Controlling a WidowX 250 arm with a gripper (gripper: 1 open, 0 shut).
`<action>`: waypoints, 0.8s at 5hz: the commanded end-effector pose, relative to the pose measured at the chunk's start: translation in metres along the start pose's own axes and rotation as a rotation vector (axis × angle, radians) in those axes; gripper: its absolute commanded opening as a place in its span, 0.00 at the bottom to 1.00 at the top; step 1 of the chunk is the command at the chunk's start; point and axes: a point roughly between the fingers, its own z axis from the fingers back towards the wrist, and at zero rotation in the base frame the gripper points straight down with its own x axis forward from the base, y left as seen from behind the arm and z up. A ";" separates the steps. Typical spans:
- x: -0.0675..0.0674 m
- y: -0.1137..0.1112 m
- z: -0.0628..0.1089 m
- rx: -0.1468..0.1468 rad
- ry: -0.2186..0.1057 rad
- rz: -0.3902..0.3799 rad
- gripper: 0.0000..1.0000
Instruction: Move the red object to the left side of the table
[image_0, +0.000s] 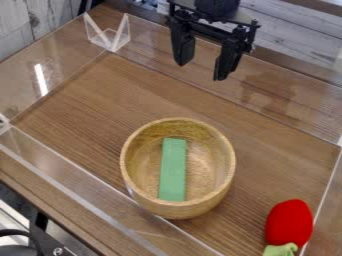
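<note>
The red object (289, 223), a small strawberry-like toy with a green leafy end pointing down, lies at the bottom right corner of the table (94, 110). My gripper (202, 57) hangs at the top centre, pointing down, well above and behind the toy. Its two dark fingers (178, 48) stand apart with nothing between them, so it is open.
A wooden bowl (178, 167) sits in the front middle, holding a flat green rectangular block (174, 168). Clear acrylic walls (54, 80) border the tabletop on all sides. A small clear bracket (107, 32) stands at the back left.
</note>
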 end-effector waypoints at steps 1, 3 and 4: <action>0.000 -0.005 -0.019 -0.009 0.035 0.034 1.00; -0.030 -0.080 0.001 -0.031 0.051 -0.042 1.00; -0.044 -0.118 0.010 -0.040 0.052 -0.091 1.00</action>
